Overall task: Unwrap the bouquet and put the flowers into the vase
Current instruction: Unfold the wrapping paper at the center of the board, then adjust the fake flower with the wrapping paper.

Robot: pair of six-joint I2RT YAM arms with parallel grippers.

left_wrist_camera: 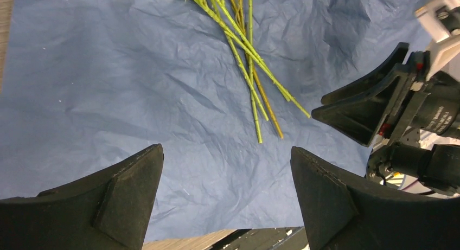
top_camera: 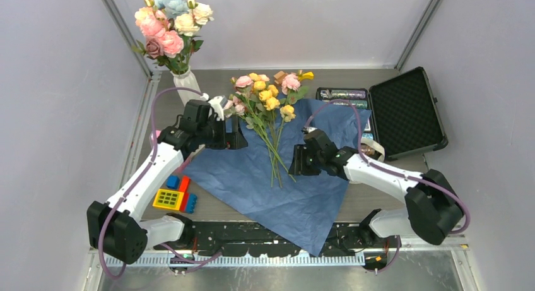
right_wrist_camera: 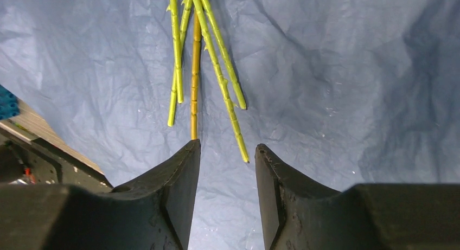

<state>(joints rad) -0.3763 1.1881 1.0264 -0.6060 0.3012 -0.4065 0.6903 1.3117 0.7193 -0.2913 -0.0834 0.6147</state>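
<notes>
Dark blue crinkled paper wrap [top_camera: 296, 199] lies opened flat on the table [top_camera: 217, 83], with the flowers lying on top of it. Beyond the wrap's far left corner stands the ribbed white vase [top_camera: 187, 88], upright and holding larger pink, white and pale-blue blooms [top_camera: 169, 24]. Just off the wrap's near left edge sits a cluster of toy blocks [top_camera: 176, 195] in yellow, red and blue.

Over the left part of the wrap hangs the left gripper [left_wrist_camera: 227, 148], its jaws spread wide with nothing between them and only bare blue paper below. The flowers [top_camera: 270, 98], small yellow roses with pink and cream ones, lie loose across the wrap's middle: their heads are at its far edge, some spilling past it onto the table. Their thin green stems [right_wrist_camera: 195, 71] run in a loose fan towards the near side, one stem more orange than the rest.

Just right of the stem ends, low over the wrap, is the right gripper [right_wrist_camera: 228, 145]. Its fingers stand a narrow gap apart and pinch nothing, and the cut stem tips lie just ahead of them. Past the wrap's far right corner a black case [top_camera: 407, 111] lies open, its foam-lined lid tipped back
</notes>
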